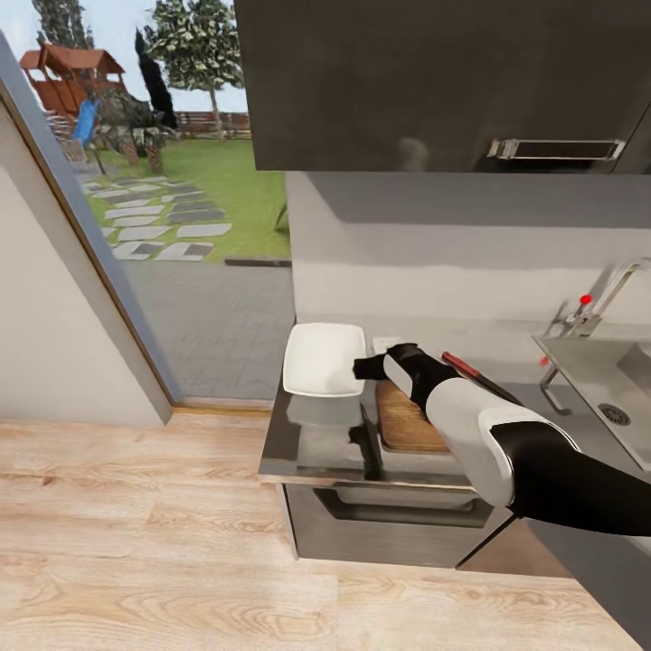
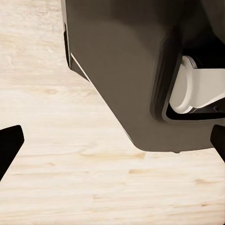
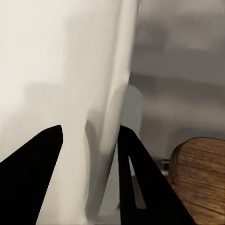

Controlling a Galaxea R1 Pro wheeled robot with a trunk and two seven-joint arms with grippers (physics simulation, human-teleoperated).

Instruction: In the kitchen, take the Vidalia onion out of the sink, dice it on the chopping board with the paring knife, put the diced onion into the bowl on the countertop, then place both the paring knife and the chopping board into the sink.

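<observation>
White bowl (image 3: 56,70) rim (edge-on) between fingers (image 3: 28,168)

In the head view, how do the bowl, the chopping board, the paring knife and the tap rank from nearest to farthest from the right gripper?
1. The bowl: the right gripper is at its right rim.
2. The chopping board: just below the gripper, partly under the arm.
3. The paring knife: behind the forearm, further right.
4. The tap: far right, at the sink.
</observation>
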